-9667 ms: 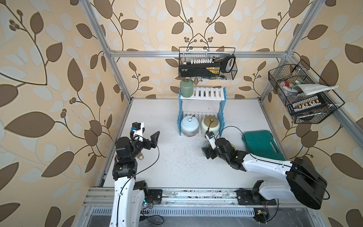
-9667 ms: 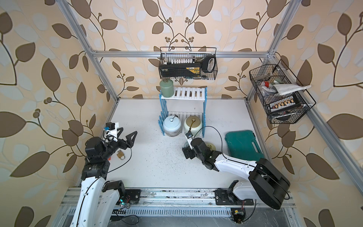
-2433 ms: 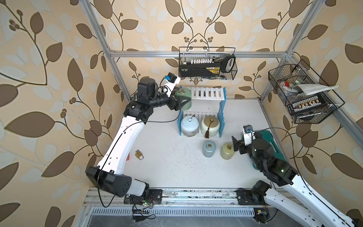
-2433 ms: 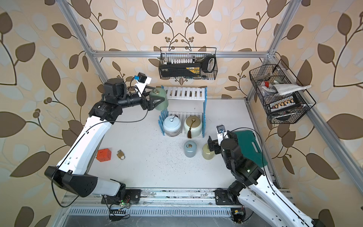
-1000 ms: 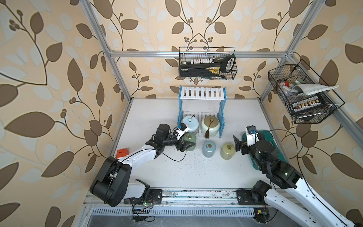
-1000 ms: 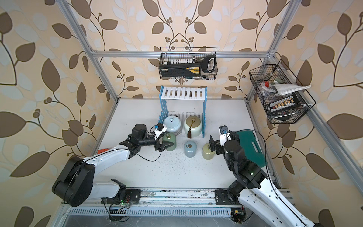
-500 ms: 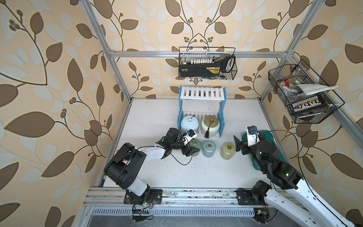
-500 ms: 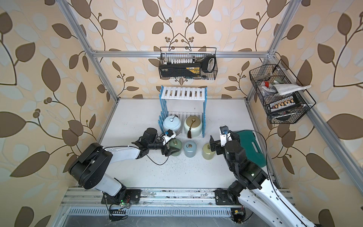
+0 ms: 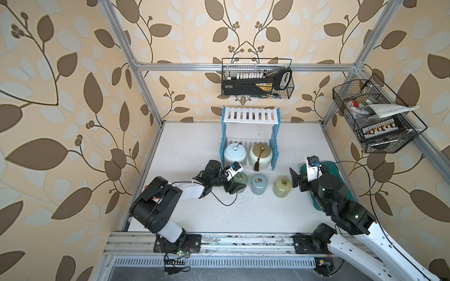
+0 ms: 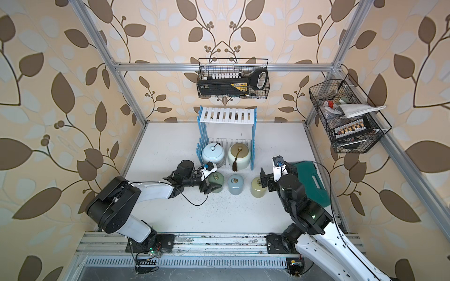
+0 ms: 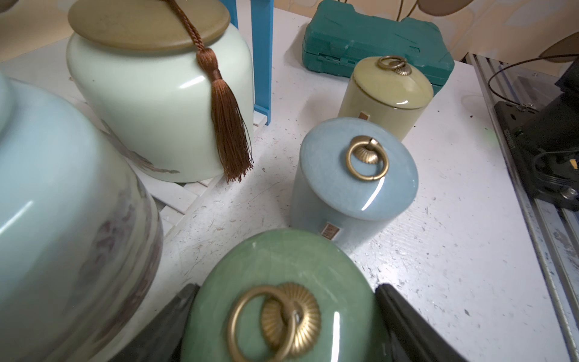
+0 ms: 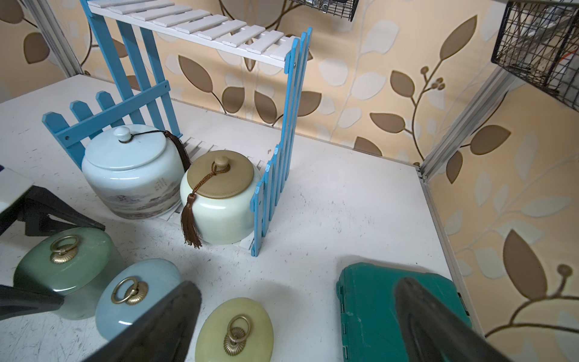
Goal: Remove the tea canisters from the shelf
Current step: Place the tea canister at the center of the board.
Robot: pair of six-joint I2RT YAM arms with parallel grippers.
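The left claw (image 9: pixel 235 183) clasps the green jar (image 9: pixel 241 178) on both sides, its jaws spread wide by the body. The jar stands upright on the table (image 9: pixel 194 146), ring lid up, just in front of the shelf (image 9: pixel 250 115). The grey-blue jar (image 9: pixel 259 184) and yellow jar (image 9: pixel 282 186) stand upright beside it, making a row across the shelf's front. The pale blue jar (image 9: pixel 235 153) and cream jar (image 9: pixel 261 155) sit upright side by side on the lower board. The right claw (image 9: pixel 299 180) gapes wide and empty near the yellow jar
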